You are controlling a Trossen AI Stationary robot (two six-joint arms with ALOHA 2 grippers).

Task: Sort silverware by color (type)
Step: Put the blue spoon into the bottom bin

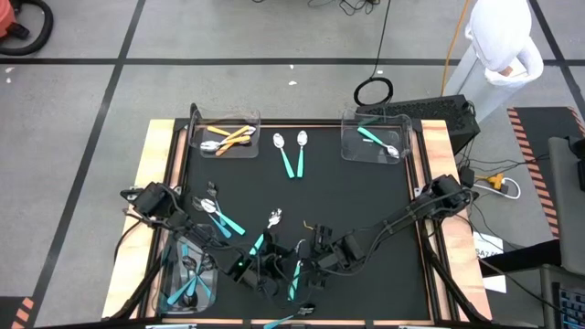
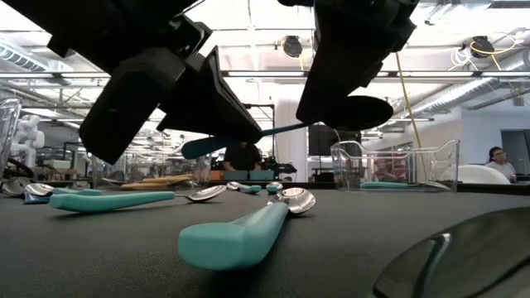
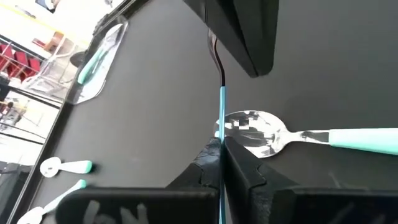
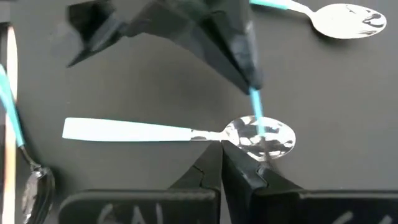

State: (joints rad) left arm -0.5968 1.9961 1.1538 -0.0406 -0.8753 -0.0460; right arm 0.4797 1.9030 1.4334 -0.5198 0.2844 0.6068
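Observation:
Both grippers meet low over the table's near middle, my left gripper [image 1: 259, 266] coming from the left and my right gripper [image 1: 308, 261] from the right. Between them, clear of the table, hangs one utensil with a slim teal handle [image 2: 248, 135] and a dark round head [image 2: 356, 112]. Only my left gripper is shut on one of its ends. Under it, a silver spoon with a teal handle [image 3: 255, 127] [image 4: 258, 138] lies flat on the black mat. More teal-handled spoons [image 1: 291, 155] lie on the mat's far middle, and others [image 1: 219, 217] lie left of centre. My left gripper pinches the utensil's teal handle [image 3: 221, 134] between its two shut fingers, near the free end [image 2: 197, 147]. The handle runs on past the fingertips toward the other gripper, nearly level and clear of the mat. My right gripper comes down by the utensil's dark head end [image 2: 356, 112], and the dark neck [image 3: 217, 62] passes close by its fingers. Its own body hides part of that end. That end is lifted clear too.
Three clear bins stand on the mat: one at far left with orange-handled pieces [image 1: 228, 137], one at far right with a teal spoon [image 1: 375, 137], one at near left with teal-handled dark pieces [image 1: 192, 274]. A white object stands beyond the far right corner.

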